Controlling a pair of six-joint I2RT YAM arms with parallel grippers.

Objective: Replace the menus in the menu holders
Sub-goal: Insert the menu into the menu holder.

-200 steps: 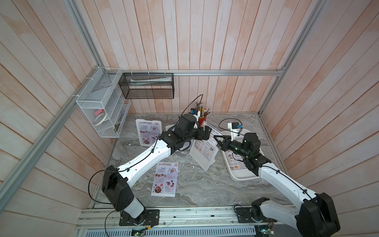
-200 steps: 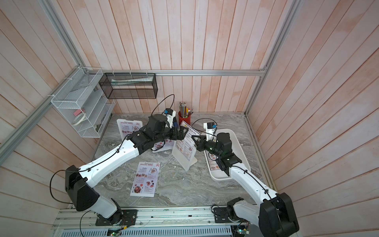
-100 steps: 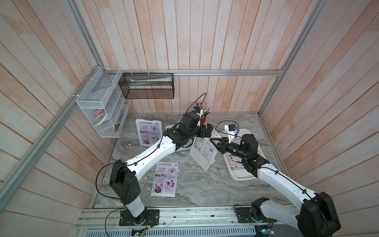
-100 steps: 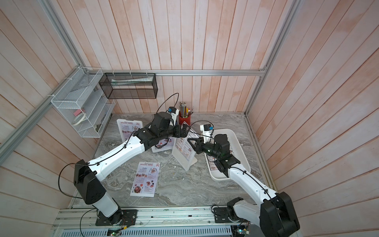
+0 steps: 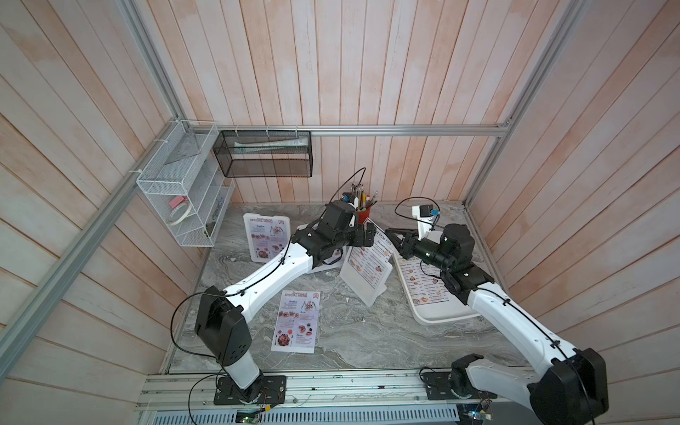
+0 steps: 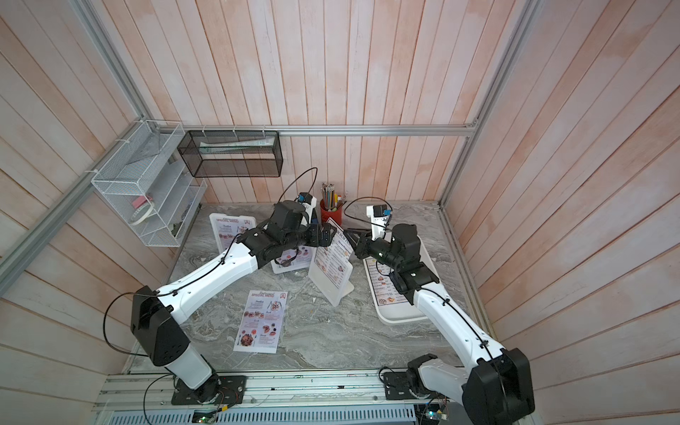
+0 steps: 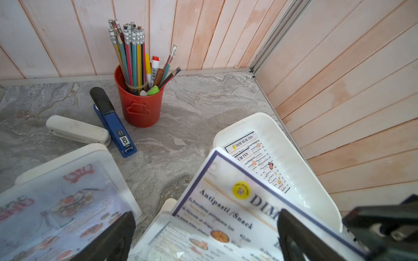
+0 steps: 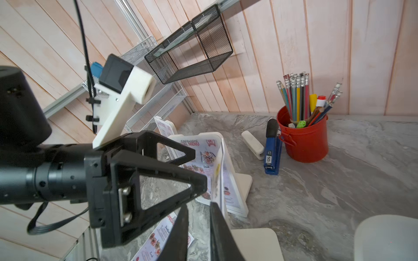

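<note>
In both top views a white plastic upright menu holder [image 5: 360, 286] leans just in front of the red metal pencil cup [image 5: 364, 214]. A blue-bordered "Dim Sum Inn" paper sheet [image 5: 379, 245] pokes from its top, long axis slanting up toward the cup. The left gripper [image 6: 329, 235] and right gripper [image 6: 349, 240] flank that top edge.

Left wrist view: the left gripper [image 7: 204, 214] gapes wide, straddling the sheet [image 7: 226, 203].

Right wrist view: the right gripper [image 8: 198, 210] shows a narrow gap. The sheet's edge [image 8: 218, 167] lies just ahead, cupward. I judge it unpinched.
</note>
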